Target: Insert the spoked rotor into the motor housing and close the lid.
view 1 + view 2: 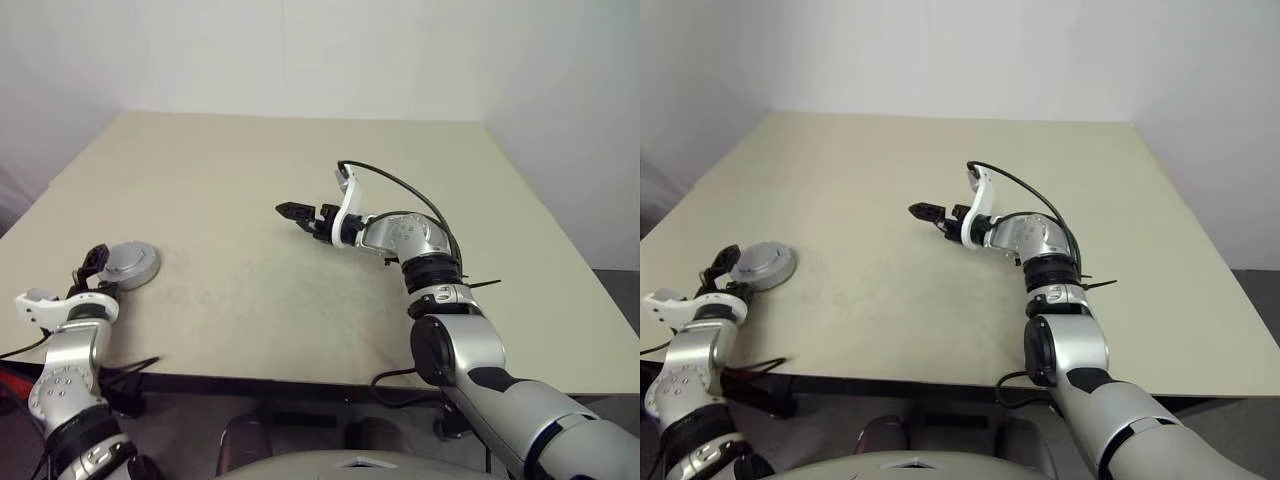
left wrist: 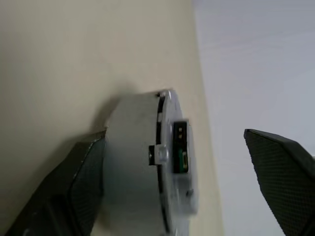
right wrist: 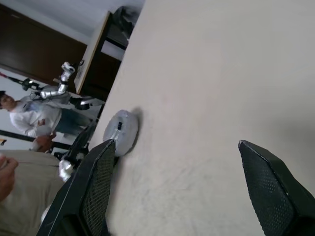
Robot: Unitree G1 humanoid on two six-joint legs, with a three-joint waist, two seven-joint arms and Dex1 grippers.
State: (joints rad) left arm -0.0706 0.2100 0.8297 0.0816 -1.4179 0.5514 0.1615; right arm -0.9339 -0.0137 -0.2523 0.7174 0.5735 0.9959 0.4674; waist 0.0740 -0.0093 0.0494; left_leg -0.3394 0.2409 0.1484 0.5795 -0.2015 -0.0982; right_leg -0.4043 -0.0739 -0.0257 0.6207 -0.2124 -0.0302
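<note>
The left claw (image 1: 92, 262) is seen with its fingers spread apart near the surface's (image 1: 250, 200) left front edge, just beside the closed motor housing (image 1: 130, 264), whose silver-grey lid (image 2: 173, 162) is shut on top; nothing is gripped. The right claw (image 1: 297, 212) is held above the middle of the surface, fingers apart and empty, well apart from the housing.

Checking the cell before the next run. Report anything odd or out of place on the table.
The closed motor housing sits near the table's left edge, by the open left gripper. No damage or spill visible.
</note>
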